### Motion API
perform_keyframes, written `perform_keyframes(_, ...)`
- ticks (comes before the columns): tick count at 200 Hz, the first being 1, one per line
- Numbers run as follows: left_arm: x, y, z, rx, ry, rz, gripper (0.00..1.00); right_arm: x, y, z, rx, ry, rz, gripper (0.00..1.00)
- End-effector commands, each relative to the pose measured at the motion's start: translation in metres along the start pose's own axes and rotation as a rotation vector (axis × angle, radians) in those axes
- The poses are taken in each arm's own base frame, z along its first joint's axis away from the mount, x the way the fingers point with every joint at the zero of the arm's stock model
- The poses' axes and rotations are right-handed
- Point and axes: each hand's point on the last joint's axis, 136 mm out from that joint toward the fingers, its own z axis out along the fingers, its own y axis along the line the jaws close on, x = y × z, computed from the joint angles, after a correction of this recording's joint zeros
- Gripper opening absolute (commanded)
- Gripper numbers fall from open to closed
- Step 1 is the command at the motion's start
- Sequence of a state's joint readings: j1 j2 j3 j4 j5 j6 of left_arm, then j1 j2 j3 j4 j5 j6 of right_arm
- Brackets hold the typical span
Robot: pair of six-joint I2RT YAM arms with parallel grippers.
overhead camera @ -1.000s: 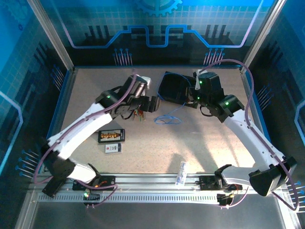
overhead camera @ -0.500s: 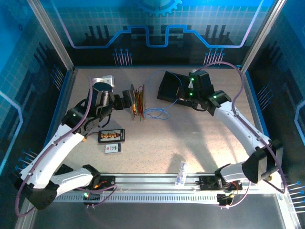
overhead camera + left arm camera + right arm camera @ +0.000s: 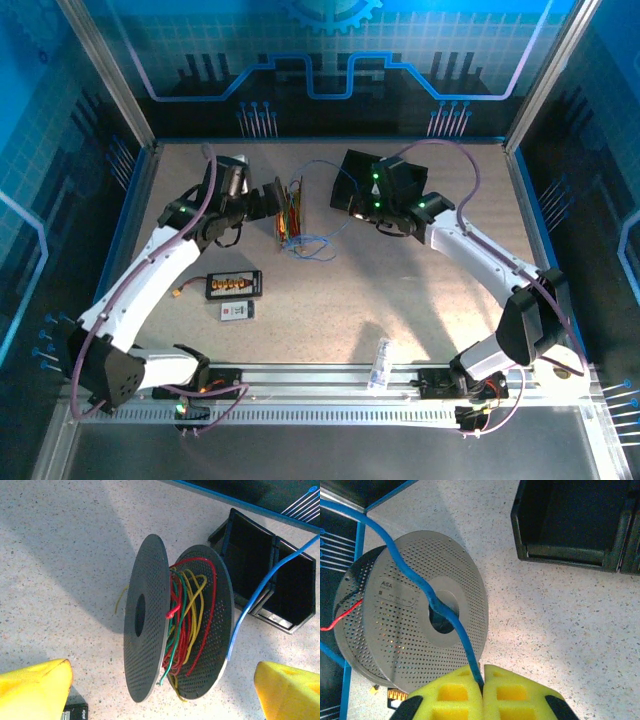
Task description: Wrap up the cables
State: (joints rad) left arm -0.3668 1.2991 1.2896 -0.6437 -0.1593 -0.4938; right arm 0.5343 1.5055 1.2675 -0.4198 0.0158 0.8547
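A grey perforated spool (image 3: 175, 625) stands on edge on the table, with red, green and yellow cables (image 3: 187, 615) bunched loosely between its two discs. My left gripper (image 3: 162, 692) is open, its yellow fingertips (image 3: 35, 687) wide apart on either side of the spool and clear of it. A blue cable (image 3: 445, 610) runs across the spool's face (image 3: 405, 630) into my right gripper (image 3: 481, 685), which is shut on it. From above, the left gripper (image 3: 268, 200) is left of the spool (image 3: 290, 215) and the right gripper (image 3: 352, 208) is to its right. Slack blue cable (image 3: 315, 245) loops on the table.
A black two-compartment bin (image 3: 352, 178) sits behind the right gripper. A small black board with orange connectors (image 3: 234, 285) and a white card (image 3: 237, 311) lie near the left arm. A clear packet (image 3: 380, 362) rests on the front rail. Blue walls enclose the table.
My left gripper has drawn back leftward off the spool and stays open. The right gripper has moved left toward the spool, carrying the blue cable, and the slack loop has shifted left.
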Motion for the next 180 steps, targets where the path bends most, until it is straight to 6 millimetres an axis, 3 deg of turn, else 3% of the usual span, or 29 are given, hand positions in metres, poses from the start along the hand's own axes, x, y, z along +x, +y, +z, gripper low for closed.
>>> perform_keyframes(1,-0.039,-0.014,0.000,0.053,-0.046,-0.001,0.89,-0.006,0.006,-0.008,-0.035,-0.055,0.032,0.00)
perform_keyframes(29,-0.054,-0.015,0.034,-0.038,0.054,0.053,0.78,-0.011,0.004,-0.024,-0.029,-0.103,0.023,0.00)
perform_keyframes(56,-0.045,-0.008,0.078,-0.103,0.202,0.083,0.71,-0.013,-0.002,-0.044,-0.026,-0.152,0.004,0.00)
perform_keyframes(87,-0.030,-0.005,0.113,-0.148,0.344,0.117,0.59,-0.010,-0.008,-0.062,-0.020,-0.172,-0.010,0.00)
perform_keyframes(99,-0.025,-0.004,0.119,-0.160,0.376,0.126,0.55,-0.009,-0.010,-0.068,-0.021,-0.183,-0.014,0.00)
perform_keyframes(142,-0.012,-0.003,0.122,-0.153,0.384,0.110,0.11,-0.010,-0.017,-0.082,-0.022,-0.208,-0.022,0.00)
perform_keyframes(180,-0.015,-0.012,0.108,-0.124,0.326,0.107,0.00,-0.010,-0.021,-0.088,-0.024,-0.220,-0.019,0.00)
